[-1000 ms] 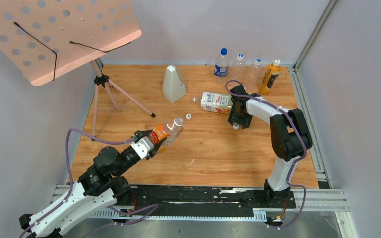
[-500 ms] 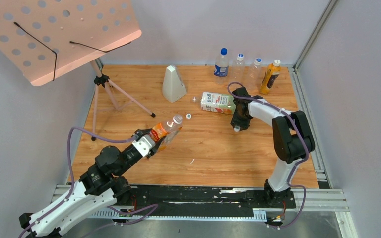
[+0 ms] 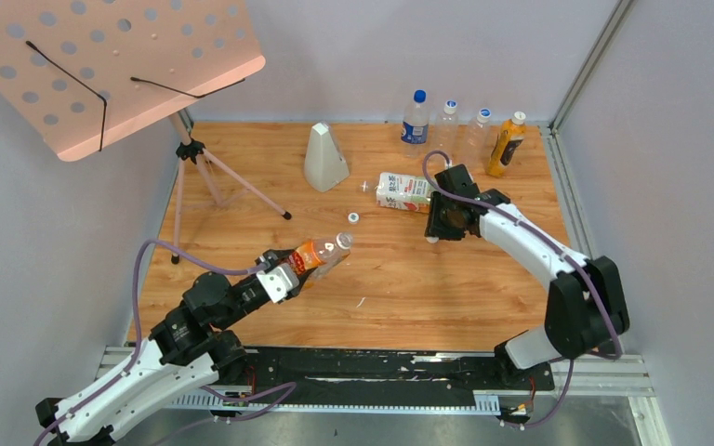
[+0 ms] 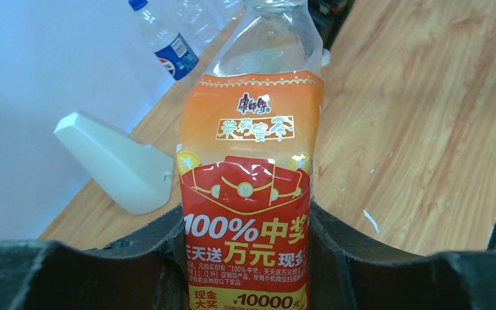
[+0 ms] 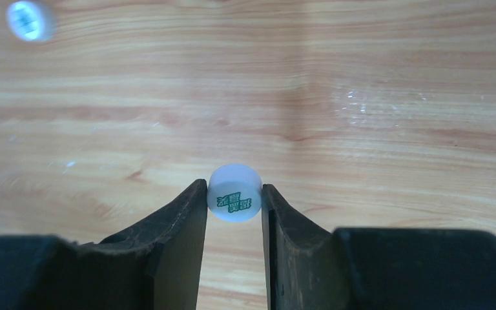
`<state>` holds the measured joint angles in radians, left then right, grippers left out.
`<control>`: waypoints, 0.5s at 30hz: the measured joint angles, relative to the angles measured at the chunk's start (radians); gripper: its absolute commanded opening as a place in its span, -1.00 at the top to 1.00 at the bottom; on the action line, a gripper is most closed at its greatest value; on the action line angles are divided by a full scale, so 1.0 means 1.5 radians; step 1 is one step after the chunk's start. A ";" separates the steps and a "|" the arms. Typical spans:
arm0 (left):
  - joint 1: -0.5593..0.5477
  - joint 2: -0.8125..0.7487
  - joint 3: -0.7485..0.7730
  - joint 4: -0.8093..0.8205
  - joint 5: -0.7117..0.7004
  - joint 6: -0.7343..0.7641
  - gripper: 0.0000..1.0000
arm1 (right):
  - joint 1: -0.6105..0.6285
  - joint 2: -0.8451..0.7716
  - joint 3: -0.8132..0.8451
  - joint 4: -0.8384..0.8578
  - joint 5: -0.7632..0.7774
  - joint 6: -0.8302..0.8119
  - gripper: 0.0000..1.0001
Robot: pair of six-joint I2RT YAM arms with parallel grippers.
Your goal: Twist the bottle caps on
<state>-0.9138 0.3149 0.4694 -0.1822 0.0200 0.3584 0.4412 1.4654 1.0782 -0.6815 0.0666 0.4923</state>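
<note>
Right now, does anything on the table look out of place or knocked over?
Yes. One labelled bottle lies on its side near the back, while the row of bottles behind it stands upright. A loose white cap lies alone a little to its left, on no bottle.

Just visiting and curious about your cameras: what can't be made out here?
Left wrist view: mouth of the small clear orange-labelled plastic bottle, cut off by the top edge.
Right wrist view: loose small round white plastic cap, blurred, top left.
Top view: one end of the lying larger green-white-orange-labelled clear bottle, behind the right arm.
</note>
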 measured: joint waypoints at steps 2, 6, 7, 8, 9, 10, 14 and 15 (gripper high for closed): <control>0.000 0.008 0.000 -0.006 0.021 0.000 0.50 | 0.020 -0.053 0.000 0.001 -0.015 -0.022 1.00; 0.000 0.040 0.004 -0.021 0.062 0.000 0.61 | 0.046 -0.141 0.001 0.003 -0.065 -0.063 1.00; 0.000 0.052 0.007 -0.024 0.070 0.000 0.62 | 0.050 -0.163 0.001 0.004 -0.086 -0.074 1.00; 0.001 0.066 0.011 -0.025 0.078 0.000 0.62 | 0.052 -0.190 0.001 0.006 -0.113 -0.088 1.00; 0.004 0.080 0.016 -0.026 0.088 0.000 0.63 | 0.053 -0.211 0.001 0.009 -0.134 -0.098 1.00; 0.008 0.091 0.021 -0.025 0.097 0.000 0.63 | 0.054 -0.231 0.001 0.012 -0.157 -0.109 1.00; 0.064 0.136 0.037 -0.004 0.178 -0.011 0.63 | 0.055 -0.311 0.001 0.041 -0.266 -0.156 1.00; 0.085 0.144 0.039 0.005 0.198 -0.014 0.63 | 0.055 -0.324 0.000 0.049 -0.292 -0.166 1.00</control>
<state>-0.7868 0.5308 0.5285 -0.1745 0.3164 0.3374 0.5232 0.9794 1.0786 -0.6086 -0.3710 0.2436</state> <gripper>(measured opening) 0.535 0.342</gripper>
